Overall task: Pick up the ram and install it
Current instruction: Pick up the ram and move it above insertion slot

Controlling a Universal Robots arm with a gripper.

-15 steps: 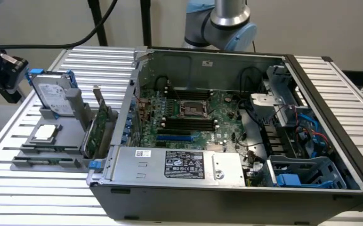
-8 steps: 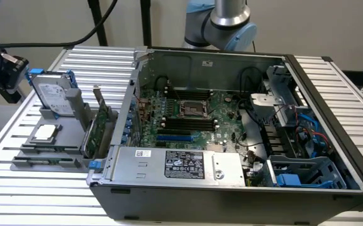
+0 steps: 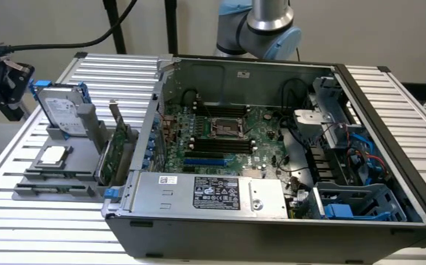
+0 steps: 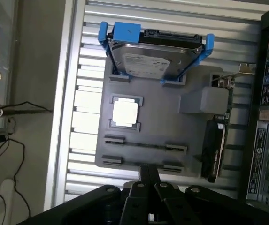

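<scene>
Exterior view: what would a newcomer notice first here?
The open computer case takes the middle, its green motherboard laid bare. On the exterior view's left, a grey holder carries a silver hard drive in blue rails, standing upright, and beside it a green expansion card. The robot arm rises behind the case.
</scene>
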